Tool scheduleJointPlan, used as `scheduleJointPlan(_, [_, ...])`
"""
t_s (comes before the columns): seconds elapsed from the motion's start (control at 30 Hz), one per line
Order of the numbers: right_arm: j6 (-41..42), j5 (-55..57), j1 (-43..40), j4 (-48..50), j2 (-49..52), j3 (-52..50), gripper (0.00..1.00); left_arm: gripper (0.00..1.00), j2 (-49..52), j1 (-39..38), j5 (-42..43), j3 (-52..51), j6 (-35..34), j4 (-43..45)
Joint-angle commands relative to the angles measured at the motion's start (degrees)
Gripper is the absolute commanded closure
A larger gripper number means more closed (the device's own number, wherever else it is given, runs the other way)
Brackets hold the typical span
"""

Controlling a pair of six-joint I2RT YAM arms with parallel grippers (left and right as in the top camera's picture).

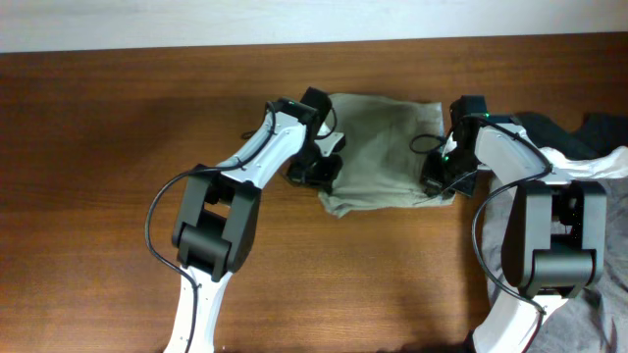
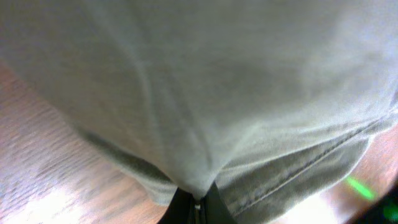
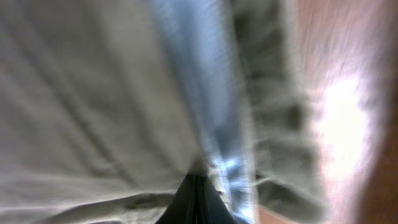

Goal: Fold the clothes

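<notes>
Khaki shorts (image 1: pixel 378 147) lying at upper centre of the desk (image 1: pixel 98 196), left hand (image 1: pixel 316 169) clamping their left edge, right hand (image 1: pixel 438 182) clamping their right edge.

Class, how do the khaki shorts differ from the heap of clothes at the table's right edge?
The khaki shorts are sage green; the heap is dark, white and grey. The shorts lie fairly flat; the heap sits crumpled. The left gripper and right gripper pinch the shorts, not the heap. Both are cloth.

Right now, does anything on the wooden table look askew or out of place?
The sage-green cotton shorts sit crooked, front edge slanted and bunched at one corner. A loose heap of grey, dark and white garments crowds the right arm.
</notes>
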Motion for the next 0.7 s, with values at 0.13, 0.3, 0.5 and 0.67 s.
scheduleJointPlan(0.13, [-2.99,0.59,7.52,-5.27,-2.38,0.07,0.96,1.00,0.37,10.01,-7.93,0.68,7.19,-18.14])
scheduleJointPlan(0.3, [-5.81,-0.35,10.71,2.03,-8.61,1.92,0.95,0.72,-5.33,13.05,-12.35,1.77,7.15,-21.70])
scheduleJointPlan(0.5, [-4.63,-8.24,11.69,23.10,-4.55,1.84,0.96,0.30,-11.21,12.66,-9.53,3.30,7.10,-11.93])
scheduleJointPlan(0.67, [-0.15,-7.96,12.26,26.23,4.35,1.84,0.95,0.66,-8.70,11.58,-5.22,2.16,7.15,8.92])
